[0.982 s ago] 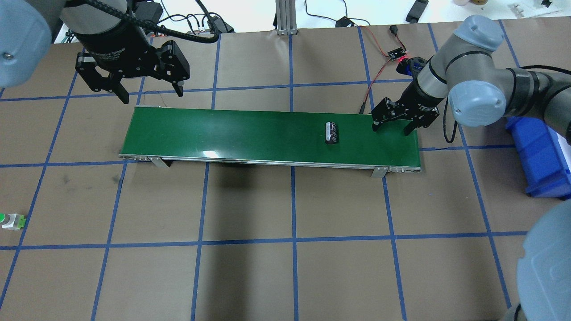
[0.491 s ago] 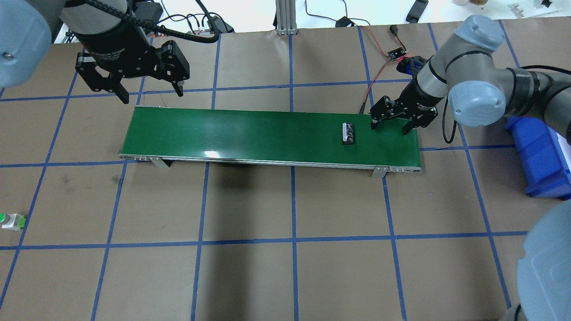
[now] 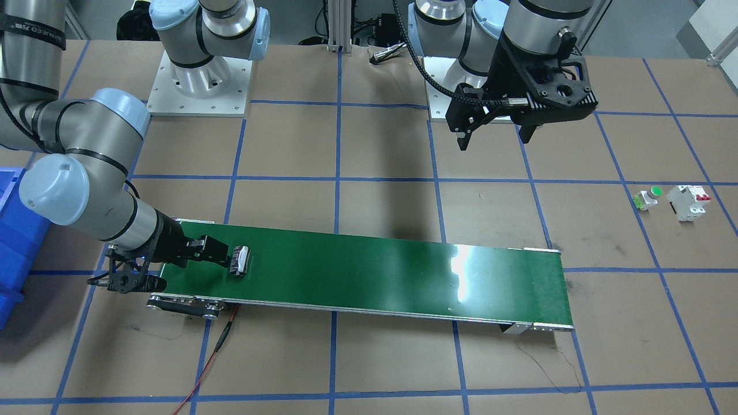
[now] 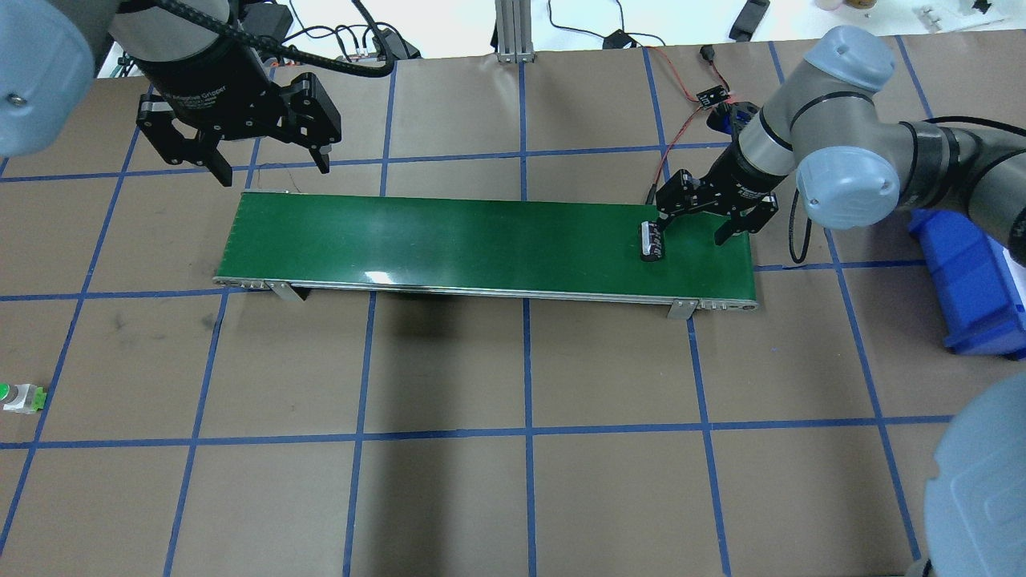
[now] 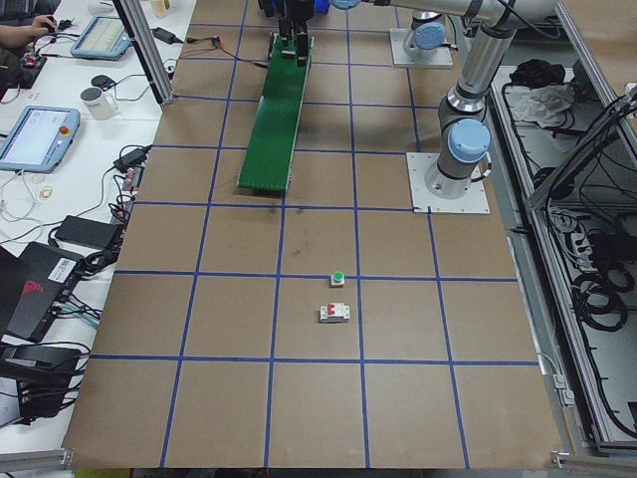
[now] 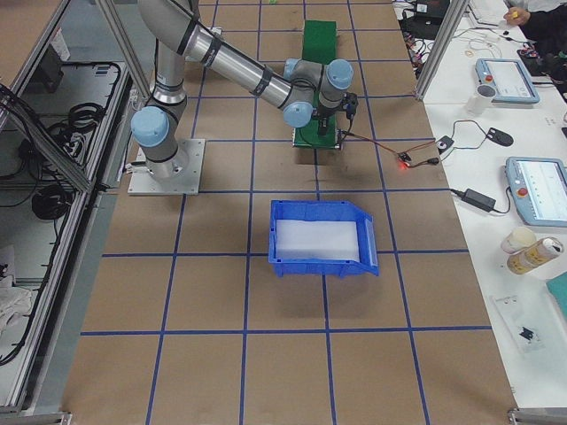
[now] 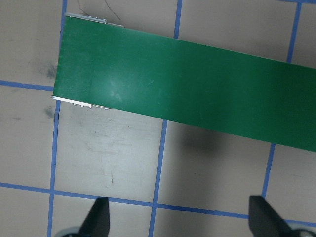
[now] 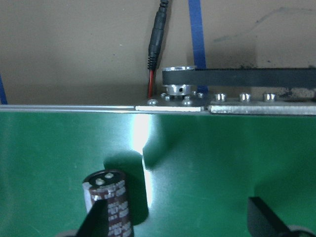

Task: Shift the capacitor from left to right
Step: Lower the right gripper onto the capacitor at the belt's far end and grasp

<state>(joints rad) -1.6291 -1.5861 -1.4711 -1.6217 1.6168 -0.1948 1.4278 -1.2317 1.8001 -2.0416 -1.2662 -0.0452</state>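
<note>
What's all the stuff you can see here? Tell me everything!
small striped cylinder capacitor: one, black, lying on the belt's right end
long conveyor belt: one, green, on the table
plastic bin: one, blue, beyond the belt's right end
round push button: one, green-topped, table's far left
boxy circuit breaker with red switches: one, white, beside the button
taped-grid table: one, brown, under everything
left gripper: one, black, open, raised by the belt's left end
right gripper: one, black, open, low over the belt, capacitor by one finger
</note>
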